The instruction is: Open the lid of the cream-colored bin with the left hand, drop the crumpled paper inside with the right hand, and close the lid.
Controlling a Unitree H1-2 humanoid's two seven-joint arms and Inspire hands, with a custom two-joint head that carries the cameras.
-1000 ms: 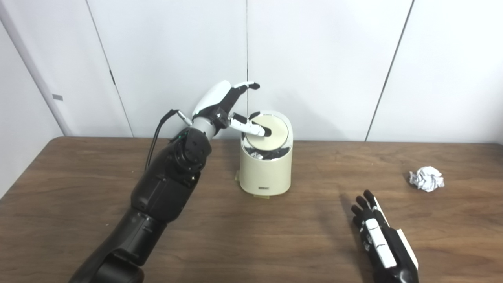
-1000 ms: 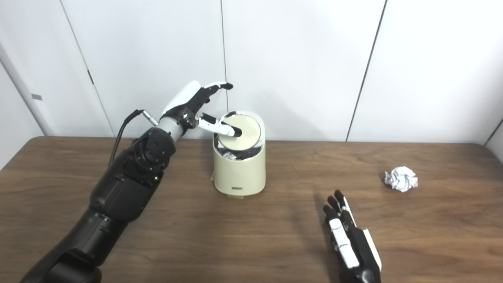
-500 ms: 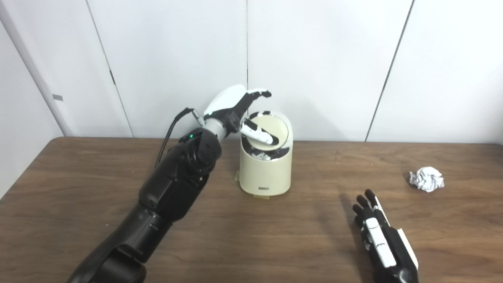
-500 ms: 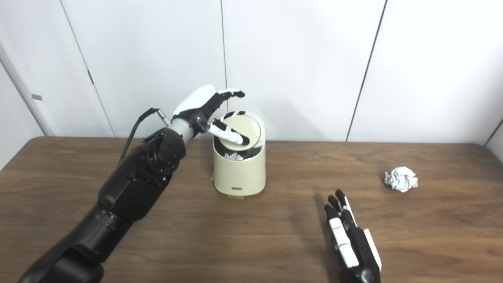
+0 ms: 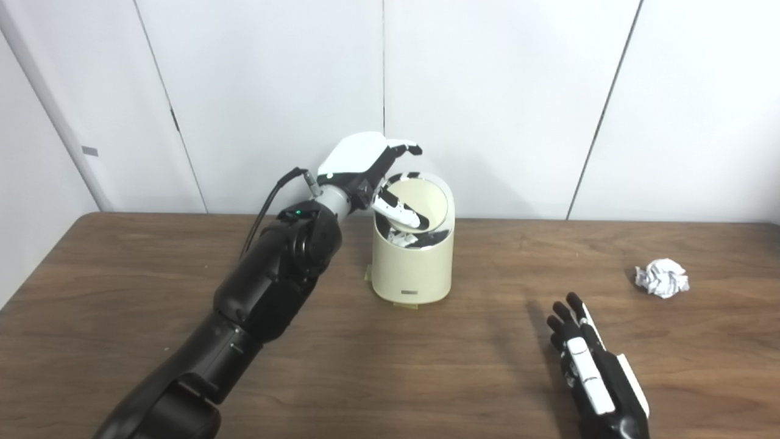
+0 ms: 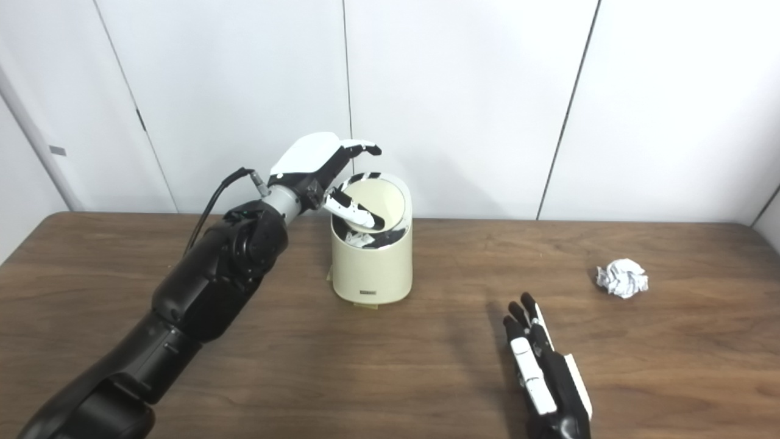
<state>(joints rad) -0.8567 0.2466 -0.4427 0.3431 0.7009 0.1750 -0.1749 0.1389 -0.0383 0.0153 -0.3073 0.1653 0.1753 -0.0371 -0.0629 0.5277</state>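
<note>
The cream-colored bin (image 5: pixel 413 268) stands at the back middle of the wooden table (image 5: pixel 390 372). Its round swing lid (image 5: pixel 429 204) is tilted steeply, front edge pushed down into the bin. My left hand (image 5: pixel 365 161) is open at the bin's top: its thumb (image 5: pixel 399 210) presses on the lid's face and its fingers (image 5: pixel 402 148) spread over the back rim. Black and white reflections show in the bin's shiny rim. A crumpled paper ball (image 5: pixel 661 277) lies on the table at far right. My right hand (image 5: pixel 588 360) hovers on its side, open and empty, near the front edge, well short of the ball.
White wall panels (image 5: pixel 499 91) stand close behind the bin. A black cable (image 5: pixel 268 195) loops from my left wrist. My left forearm (image 5: pixel 268 286) stretches across the table left of the bin.
My left hand has moved right and turned over the bin, and its thumb has pushed the lid from slightly tilted to steeply tilted. My right hand and the paper ball have not moved.
</note>
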